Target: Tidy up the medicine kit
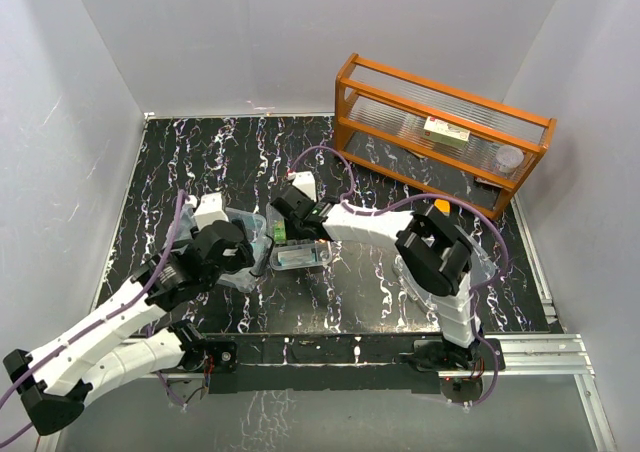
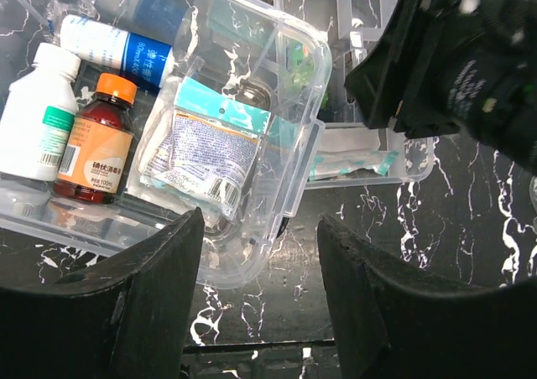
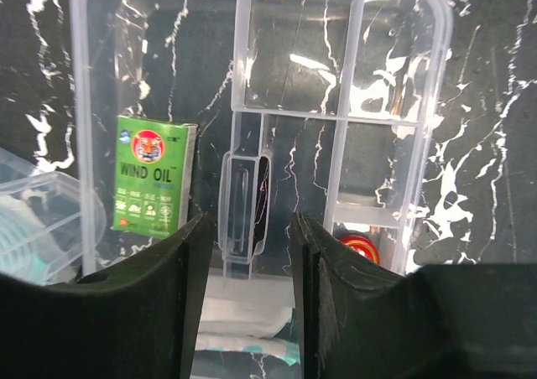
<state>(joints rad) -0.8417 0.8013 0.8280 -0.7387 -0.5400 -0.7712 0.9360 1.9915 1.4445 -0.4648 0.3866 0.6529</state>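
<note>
While both arms reach over the middle of the table (image 1: 200,162), the clear medicine box (image 2: 310,136) sits left of centre, toward the near edge. Its divided tray (image 3: 243,60) lies just to the right. The left gripper (image 2: 260,224) hangs parted over the box's corner, gripping nothing. The box holds a white bottle (image 2: 38,115), a brown bottle (image 2: 96,140) and a packet (image 2: 210,157). The right gripper (image 3: 250,224), also parted, straddles the tray's upright handle without visibly pinching it. A green carton (image 3: 151,173) and a red tin (image 3: 359,246) lie in the tray. An orange rack (image 1: 343,102) stands at the far right corner.
</note>
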